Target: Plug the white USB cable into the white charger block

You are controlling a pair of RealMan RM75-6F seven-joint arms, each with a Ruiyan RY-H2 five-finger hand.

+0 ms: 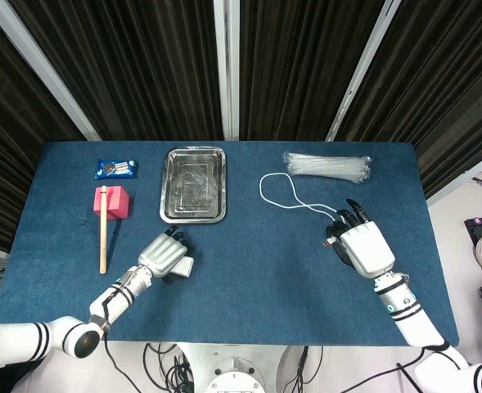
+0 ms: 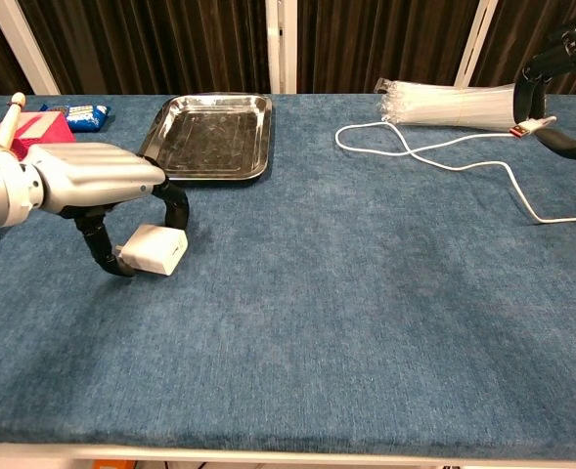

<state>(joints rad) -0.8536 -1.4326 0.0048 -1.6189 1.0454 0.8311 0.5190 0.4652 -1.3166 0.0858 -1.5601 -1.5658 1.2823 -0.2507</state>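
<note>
The left hand [image 2: 92,186] grips the white charger block [image 2: 154,249] on the blue table [image 2: 366,322], near its front left. Farther back, the right hand [image 1: 362,246] pinches the plug of the white USB cable [image 2: 434,156], raised.

One white charger block [image 2: 154,249]. One white USB cable [image 1: 288,197], with a single plug [image 2: 523,128] at its lifted end. One steel tray [image 1: 193,184]. One clear plastic packet [image 1: 326,166], holding what seem to be many thin white sticks, too fine to count from either view. One blue snack packet [image 1: 114,169]. One pink block [image 1: 110,201]. One wooden stick [image 1: 103,229], lying across the pink block. One blue-covered table [image 2: 366,322]. Two robot hands: the left hand [image 1: 166,256] and the right hand [image 1: 361,248].
</note>
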